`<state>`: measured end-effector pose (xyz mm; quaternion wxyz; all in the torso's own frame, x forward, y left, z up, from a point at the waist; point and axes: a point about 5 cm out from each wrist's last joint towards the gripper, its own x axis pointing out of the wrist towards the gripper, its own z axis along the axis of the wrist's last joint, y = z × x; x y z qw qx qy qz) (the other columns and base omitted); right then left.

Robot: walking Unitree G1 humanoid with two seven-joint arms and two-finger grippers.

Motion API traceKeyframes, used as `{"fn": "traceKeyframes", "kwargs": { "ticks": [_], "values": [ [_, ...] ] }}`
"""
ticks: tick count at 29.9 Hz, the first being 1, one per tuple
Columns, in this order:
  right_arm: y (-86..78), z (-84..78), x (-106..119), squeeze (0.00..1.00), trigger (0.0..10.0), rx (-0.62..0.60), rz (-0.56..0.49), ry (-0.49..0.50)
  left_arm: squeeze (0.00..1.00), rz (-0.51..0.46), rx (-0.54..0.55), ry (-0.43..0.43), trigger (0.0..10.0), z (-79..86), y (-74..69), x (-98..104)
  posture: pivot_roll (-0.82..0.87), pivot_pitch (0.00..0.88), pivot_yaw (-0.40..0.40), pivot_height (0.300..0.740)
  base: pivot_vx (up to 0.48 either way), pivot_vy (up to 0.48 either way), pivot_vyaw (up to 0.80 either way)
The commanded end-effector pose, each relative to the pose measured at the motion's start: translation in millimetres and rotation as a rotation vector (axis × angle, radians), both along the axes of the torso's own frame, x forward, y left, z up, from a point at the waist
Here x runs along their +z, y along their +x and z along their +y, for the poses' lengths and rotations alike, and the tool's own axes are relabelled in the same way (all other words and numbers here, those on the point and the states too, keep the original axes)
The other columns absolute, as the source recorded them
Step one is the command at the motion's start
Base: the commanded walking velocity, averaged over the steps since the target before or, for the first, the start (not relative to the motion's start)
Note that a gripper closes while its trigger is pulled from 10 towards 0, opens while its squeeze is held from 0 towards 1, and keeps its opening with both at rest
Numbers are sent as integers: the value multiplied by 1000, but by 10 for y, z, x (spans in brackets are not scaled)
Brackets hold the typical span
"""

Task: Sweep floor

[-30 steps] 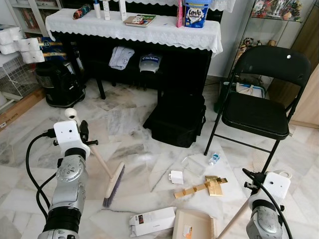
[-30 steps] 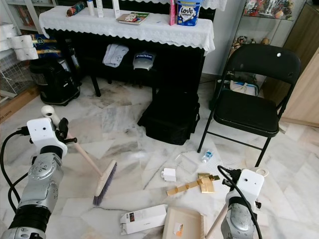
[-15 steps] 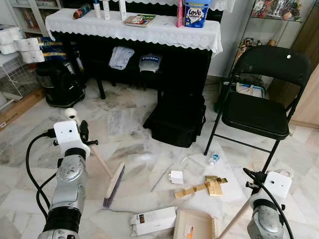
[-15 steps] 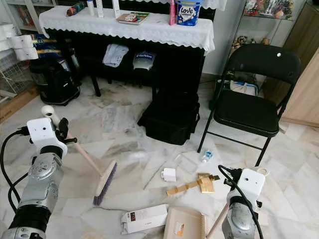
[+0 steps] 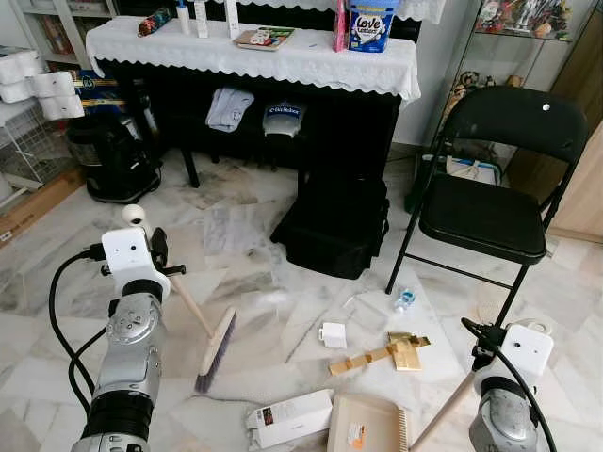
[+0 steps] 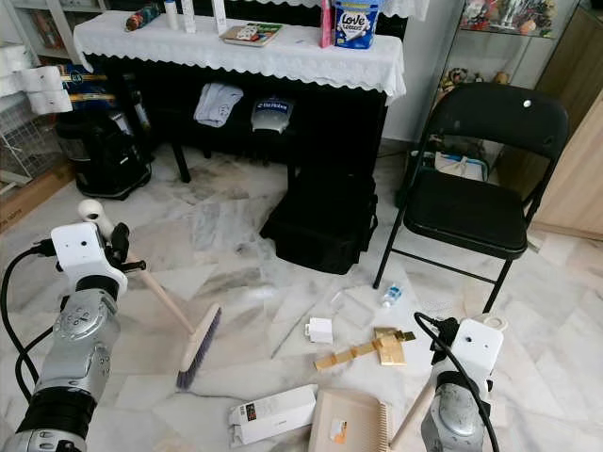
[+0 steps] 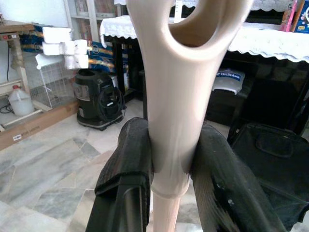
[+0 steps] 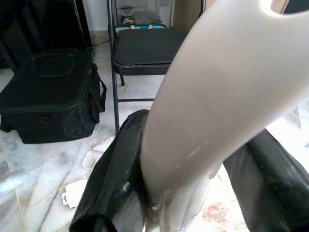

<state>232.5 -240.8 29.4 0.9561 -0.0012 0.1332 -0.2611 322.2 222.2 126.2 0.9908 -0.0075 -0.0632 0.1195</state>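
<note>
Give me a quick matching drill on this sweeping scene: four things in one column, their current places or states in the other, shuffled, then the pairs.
Things:
1. broom
2. dustpan
3. white box
4. black bag

Places or states:
A. beside the folding chair, in front of the dark cabinet
B. head on the floor, handle clamped by the left gripper
C. lying on the floor just left of the dustpan
D. on the floor, handle held by the right gripper

Pairs: 1-B, 2-D, 3-C, 4-A

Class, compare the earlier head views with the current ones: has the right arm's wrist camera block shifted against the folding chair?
Yes, slightly. The right wrist block has crept outward to the robot's right, judged against the folding chair, which has held its place.
</note>
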Motion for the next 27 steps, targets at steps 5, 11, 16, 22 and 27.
{"fn": "traceKeyframes", "kwargs": {
  "ticks": [5,11,16,22,27],
  "values": [
    [32,-12,28,1000,10000,7,-19,-11,0,-62,-6,6,10000,-14,25,155,-69,8,-18,740,0,0,0],
    [18,-8,2,1000,10000,8,-12,-9,0,-62,-7,7,10000,-16,26,155,-68,8,-18,740,0,0,0],
    [9,-2,-17,1000,10000,7,-4,-7,0,-61,-9,7,10000,-18,28,156,-68,7,-17,740,0,0,0],
    [-1,-3,-62,0,10000,-3,22,-18,0,-60,-12,8,10000,-22,32,159,-65,7,-16,740,0,0,0],
    [2,-4,-50,0,10000,-15,3,-19,0,-62,-12,9,10000,-17,34,165,-64,6,-14,740,0,0,0]
  ]
}}
